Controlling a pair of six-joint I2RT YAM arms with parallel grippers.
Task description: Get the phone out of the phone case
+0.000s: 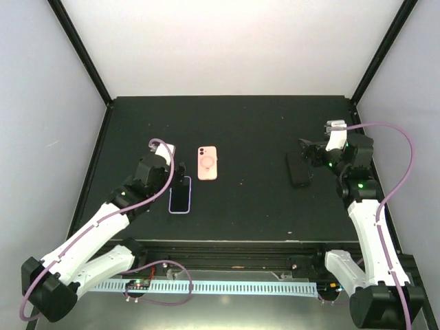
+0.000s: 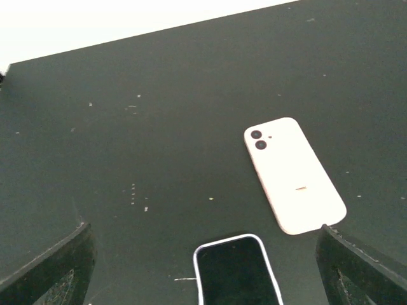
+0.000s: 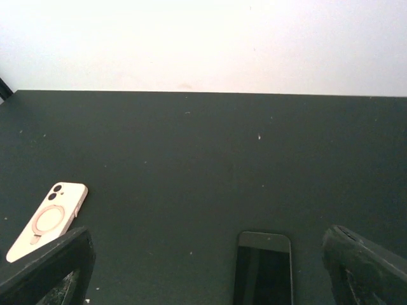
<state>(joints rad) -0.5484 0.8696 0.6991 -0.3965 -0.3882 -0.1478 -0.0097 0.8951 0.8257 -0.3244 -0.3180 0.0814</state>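
Three views: one high and fixed, two low and riding on the wrists.

The top external camera sits above and behind the arm bases and looks down and forward, taking in the whole black table [image 1: 261,130] from far off. Each wrist camera hangs low and close and looks across the tabletop to a white wall, with the left fingers [image 2: 54,270] or the right fingers [image 3: 51,270] in its bottom corners. All three views share the phone case [image 1: 207,163]. Left wrist and top also share the pale-rimmed phone [image 1: 181,195], and right wrist and top share the black slab [image 1: 299,170].
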